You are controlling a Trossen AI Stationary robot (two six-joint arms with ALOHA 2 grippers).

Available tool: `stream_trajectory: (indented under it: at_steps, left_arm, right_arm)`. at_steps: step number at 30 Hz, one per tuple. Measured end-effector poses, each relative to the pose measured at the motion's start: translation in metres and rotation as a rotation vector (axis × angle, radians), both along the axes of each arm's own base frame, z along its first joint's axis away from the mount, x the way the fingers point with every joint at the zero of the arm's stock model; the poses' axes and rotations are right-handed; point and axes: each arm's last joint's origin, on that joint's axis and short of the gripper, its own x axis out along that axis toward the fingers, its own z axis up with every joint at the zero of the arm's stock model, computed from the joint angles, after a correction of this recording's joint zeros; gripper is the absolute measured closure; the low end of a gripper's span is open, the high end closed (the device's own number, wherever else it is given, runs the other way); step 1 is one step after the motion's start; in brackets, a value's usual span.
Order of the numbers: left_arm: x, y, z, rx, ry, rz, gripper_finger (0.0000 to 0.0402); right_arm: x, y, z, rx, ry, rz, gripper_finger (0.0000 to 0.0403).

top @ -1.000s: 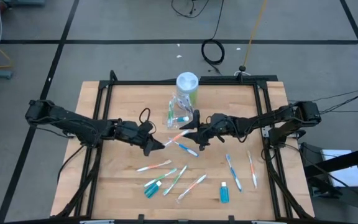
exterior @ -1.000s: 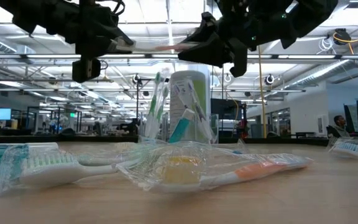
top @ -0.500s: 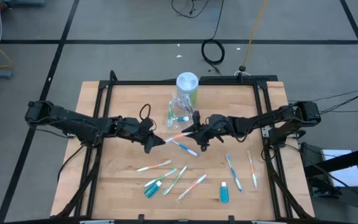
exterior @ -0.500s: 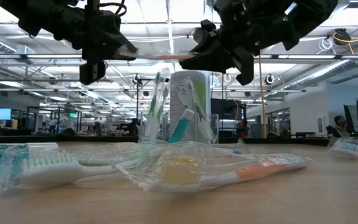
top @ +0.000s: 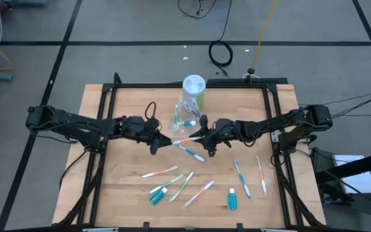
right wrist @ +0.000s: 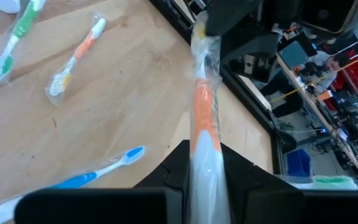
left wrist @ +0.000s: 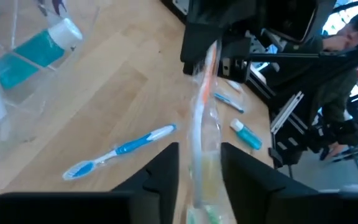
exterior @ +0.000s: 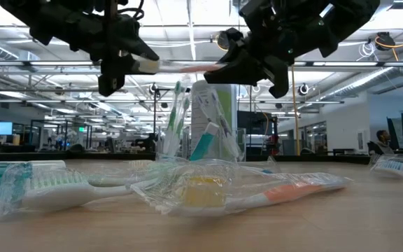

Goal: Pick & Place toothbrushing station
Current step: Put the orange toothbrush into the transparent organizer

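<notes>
From above, an orange brush in its clear wrapper is being held off the table, its long axis running left to right between the two arms near the table's middle. The left pincer is meeting its left end and the right pincer its right end, so both are equally near. The cup, already carrying brushes, is standing just beyond, on the far side.

From table height, the brush is being carried level, high over the wrapped brushes lying in the foreground, with the cup behind and below it. The right pincer is being kept clamped on one end; the left pincer is at the other.

Past the left wrist, the brush is lying lengthwise between parted fingers, with a gap showing on each side, so it is judged released there.

Past the right wrist, fingers are being pressed together on the handle, with the left pincer seen at the brush's other end.
</notes>
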Motion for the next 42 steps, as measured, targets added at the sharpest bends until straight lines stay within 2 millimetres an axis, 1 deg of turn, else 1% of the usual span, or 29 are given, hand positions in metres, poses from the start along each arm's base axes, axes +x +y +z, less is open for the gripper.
stream_trajectory:
  at_steps: [3, 7, 10, 13, 16, 19, 21, 24, 26, 27, 29, 30, 33, 34, 36, 38, 40, 42]
  left_arm:
    - [0.001, 0.002, 0.003, 0.069, -0.035, -0.015, 0.0247]
    - [0.004, 0.005, 0.012, 0.252, -0.142, -0.013, 0.022]
    - [0.006, 0.007, 0.023, 0.415, -0.261, 0.007, 0.0211]
    - [0.007, 0.008, 0.03, 0.601, -0.328, -0.007, 0.0209]
    - [0.007, 0.01, 0.032, 0.756, -0.335, -0.004, 0.0209]
    - [0.007, 0.014, 0.034, 0.86, -0.32, 0.048, 0.0208]
    - [0.007, 0.017, 0.034, 0.898, -0.304, 0.063, 0.0209]
    - [0.006, 0.018, 0.033, 0.903, -0.298, 0.049, 0.0208]
    - [0.006, 0.017, 0.03, 0.896, -0.284, 0.012, 0.021]
    - [0.007, 0.017, 0.029, 0.892, -0.278, -0.006, 0.0212]
    - [0.007, 0.014, 0.028, 0.885, -0.292, -0.048, 0.0216]
    - [0.007, 0.012, 0.029, 0.89, -0.306, -0.07, 0.0218]
    - [0.007, 0.009, 0.028, 0.913, -0.33, -0.151, 0.0223]
    - [0.007, 0.009, 0.027, 0.919, -0.332, -0.164, 0.0224]
    - [0.01, 0.009, 0.027, 0.926, -0.36, -0.166, 0.0224]
    - [0.015, 0.009, 0.027, 0.936, -0.41, -0.154, 0.0224]
    - [0.02, 0.008, 0.027, 0.942, -0.466, -0.145, 0.0224]
    - [0.026, 0.008, 0.022, 0.941, -0.487, -0.149, 0.0224]
  right_arm:
    - [-0.001, 0.001, -0.002, 0.061, 0.021, -0.016, 0.0357]
    - [-0.001, 0.001, -0.003, 0.164, 0.04, -0.055, 0.0369]
    - [-0.002, 0.003, -0.006, 0.21, 0.07, -0.07, 0.037]
    - [-0.004, 0.008, -0.007, 0.237, 0.091, -0.059, 0.0379]
    - [-0.007, 0.016, 0.0, 0.271, 0.087, 0.055, 0.0387]
    - [-0.014, 0.023, 0.016, 0.271, 0.036, 0.108, 0.0398]
    - [-0.021, 0.024, 0.03, 0.258, -0.015, 0.123, 0.0397]
    - [-0.032, 0.022, 0.051, 0.252, -0.089, 0.127, 0.0392]
    - [-0.041, 0.017, 0.058, 0.242, -0.124, 0.121, 0.0395]
    - [-0.045, 0.013, 0.058, 0.236, -0.141, 0.113, 0.0397]
    - [-0.049, 0.007, 0.056, 0.249, -0.218, 0.112, 0.0398]
    - [-0.051, 0.004, 0.053, 0.272, -0.265, 0.141, 0.0396]
    - [-0.054, 0.0, 0.046, 0.342, -0.418, 0.314, 0.0392]
    - [-0.055, -0.001, 0.043, 0.367, -0.459, 0.346, 0.0392]
    - [-0.053, -0.004, 0.037, 0.415, -0.517, 0.347, 0.0396]
    - [-0.047, -0.007, 0.031, 0.45, -0.535, 0.337, 0.0397]
    - [-0.038, -0.008, 0.023, 0.483, -0.506, 0.331, 0.0395]
    - [-0.03, -0.007, 0.014, 0.499, -0.474, 0.328, 0.0391]
